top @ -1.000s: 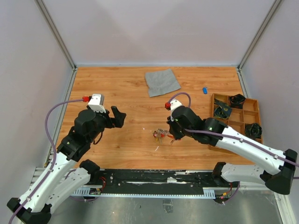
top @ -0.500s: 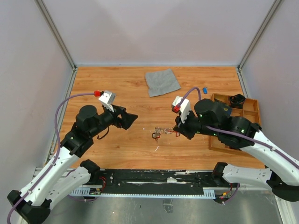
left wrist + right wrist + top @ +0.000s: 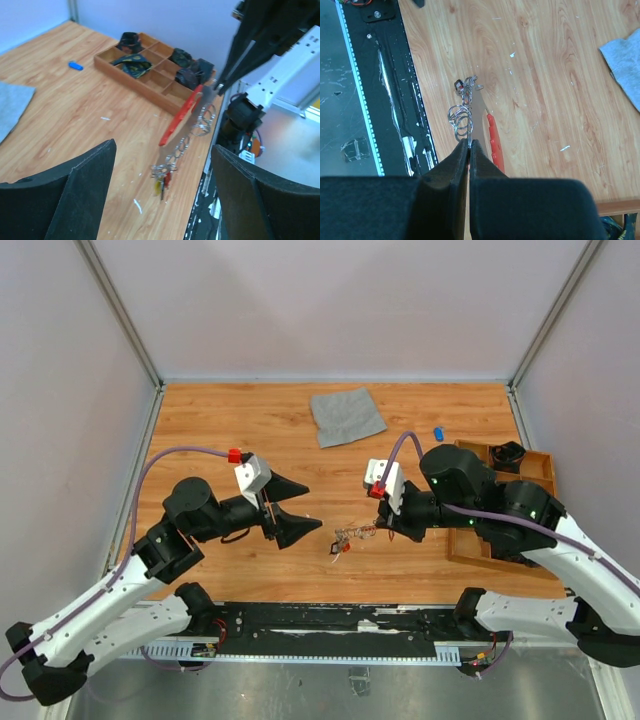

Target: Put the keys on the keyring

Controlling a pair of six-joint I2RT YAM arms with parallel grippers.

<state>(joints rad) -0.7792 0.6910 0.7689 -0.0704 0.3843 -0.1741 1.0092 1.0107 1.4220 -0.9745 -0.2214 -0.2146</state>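
Step in hand: presenting the keyring for a two-arm hand-over, as I judge it; threading is not yet in progress.
Right gripper (image 3: 469, 142): jaws pressed together on the silvery ring links of the chain (image 3: 461, 120), so that the keyring (image 3: 494, 142) hangs lifted over the table's near edge.
Keyring position: the red clip runs beside the chain, tilted, between the two arms and apart from the table (image 3: 230, 430).
Keys (image 3: 162, 183): a tiny cluster with red and yellow heads hangs at the low end of the chain; whether each one is already threaded is too small to tell.
Left gripper (image 3: 313, 508): fingers spread wide, holding nothing, pointing at the hanging chain, near it but not touching.
Next move calls for: the left gripper to come around the clip or a key and close finely, while the right holds steady; the parts are very small, so alignment matters.
Small blue object (image 3: 438, 433): lies on the table near the tray; it may be another key, I cannot tell.
Wooden tray (image 3: 130, 77): divided in compartments, at the right side of the table.
Tray contents: black parts (image 3: 132, 61) in several compartments, other compartments look bare; no keys visible there.
Grey cloth (image 3: 346, 415): flat at the far side, nothing on it.
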